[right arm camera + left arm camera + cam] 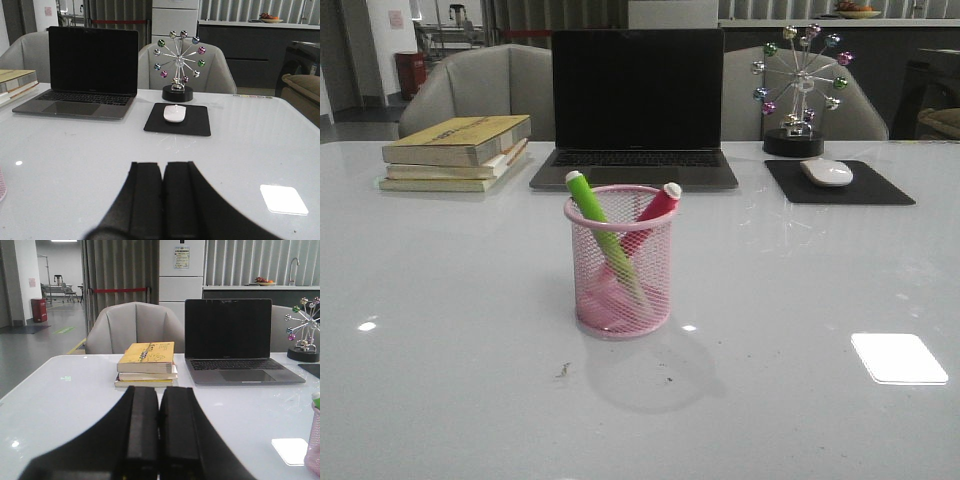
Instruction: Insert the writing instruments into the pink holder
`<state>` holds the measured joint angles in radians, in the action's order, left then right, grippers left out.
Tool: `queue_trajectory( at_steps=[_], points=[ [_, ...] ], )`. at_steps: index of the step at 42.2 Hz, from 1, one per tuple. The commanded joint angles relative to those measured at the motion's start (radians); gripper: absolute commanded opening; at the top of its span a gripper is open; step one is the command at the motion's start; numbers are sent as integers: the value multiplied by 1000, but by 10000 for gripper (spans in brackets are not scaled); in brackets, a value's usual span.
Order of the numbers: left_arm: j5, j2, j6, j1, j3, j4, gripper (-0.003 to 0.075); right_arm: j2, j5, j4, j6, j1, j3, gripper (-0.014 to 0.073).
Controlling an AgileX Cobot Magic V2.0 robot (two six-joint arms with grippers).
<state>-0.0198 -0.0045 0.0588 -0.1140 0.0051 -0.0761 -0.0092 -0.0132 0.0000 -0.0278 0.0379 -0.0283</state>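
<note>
Front view: green marker (598, 223) and red marker (650, 217) cross inside holder (618, 300).

Pink mesh holder (618, 290); lime green marker (598, 226) & pink-red marker (655, 212), white ends.

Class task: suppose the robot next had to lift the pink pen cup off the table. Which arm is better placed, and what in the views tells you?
Probably left. The pink holder fills more of the left wrist view's edge, green marker included; the right wrist view shows only a sliver. Both the left gripper and right gripper are shut, holding nothing.
</note>
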Motion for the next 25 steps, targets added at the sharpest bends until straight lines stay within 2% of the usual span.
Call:
queue_trajectory(
  at_steps=[1, 11, 25],
  points=[
    [-85, -19, -1, 5, 4, -7, 99, -21, 114, 23, -3, -7, 4, 69],
    [-85, -19, -1, 5, 4, -7, 99, -21, 112, 23, -3, -57, 4, 69],
    [-85, -19, -1, 5, 4, -7, 99, -21, 112, 23, -3, -55, 4, 69]
  ],
)
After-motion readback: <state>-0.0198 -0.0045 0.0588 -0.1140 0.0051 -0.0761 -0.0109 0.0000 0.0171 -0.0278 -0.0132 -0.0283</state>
